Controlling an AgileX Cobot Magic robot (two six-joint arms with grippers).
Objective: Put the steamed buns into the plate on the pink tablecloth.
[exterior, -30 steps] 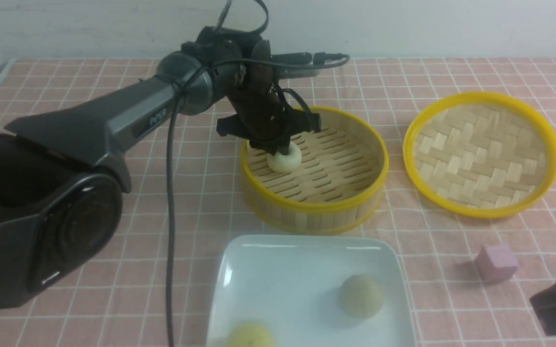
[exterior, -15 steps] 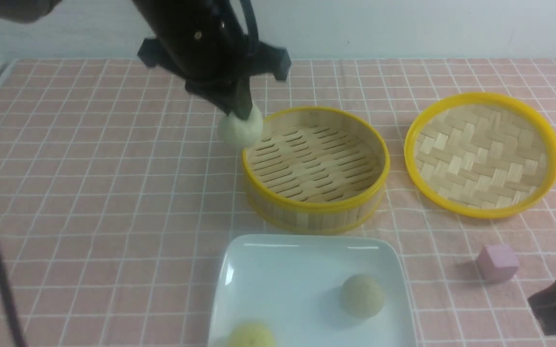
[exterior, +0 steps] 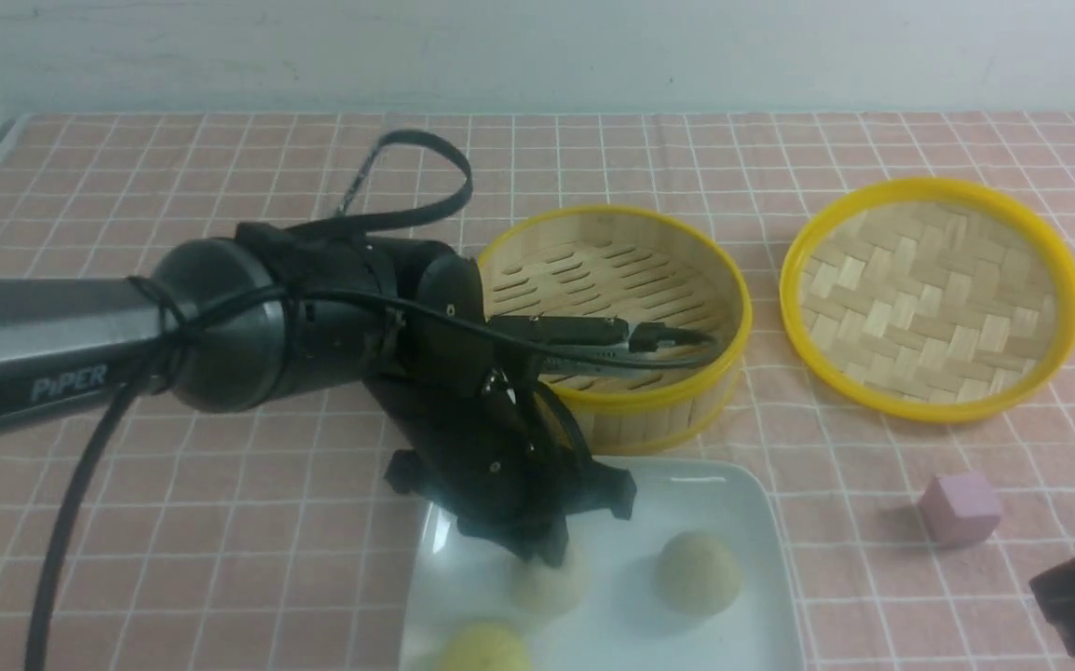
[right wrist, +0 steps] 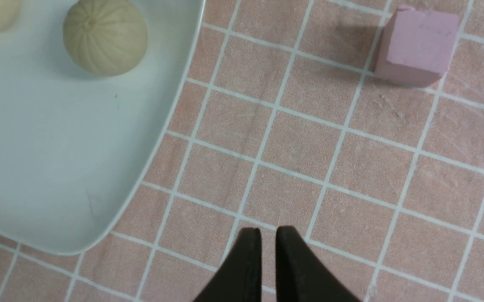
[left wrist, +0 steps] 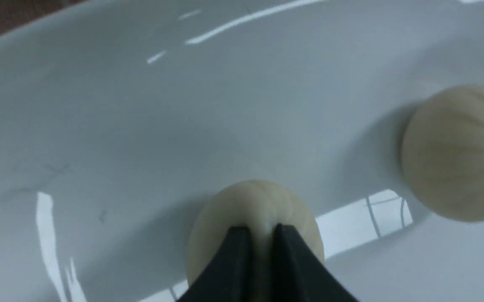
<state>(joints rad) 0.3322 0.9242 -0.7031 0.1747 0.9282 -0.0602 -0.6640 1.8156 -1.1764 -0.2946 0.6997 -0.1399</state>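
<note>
The left gripper (left wrist: 262, 230) is lowered over the white plate (exterior: 640, 485), its fingertips set a little apart at the top of a steamed bun (exterior: 551, 578); whether that bun is grasped or released cannot be told, nor whether its underside is touching the plate. In the front view, a second bun (exterior: 700, 573) is seen on the plate at about 3 o'clock from it, and a yellower bun (exterior: 486, 650) at about 7 o'clock, partly cut off by the view's edge. The right gripper (right wrist: 268, 230) is held over the pink tablecloth (right wrist: 292, 167) — its jaws parted by a narrow gap, with nothing grasped. The steamer basket (exterior: 649, 401) is placed at 12 o'clock from the plate, its near left side covered by the left arm (exterior: 333, 317); a cable connector (exterior: 584, 340) is seen in front of its slatted floor. The woven lid (exterior: 929, 298) is laid at 1 to 2 o'clock from the plate, and a small pink cube (exterior: 959, 510) is set at 2 to 3 o'clock — apart from the plate.
</note>
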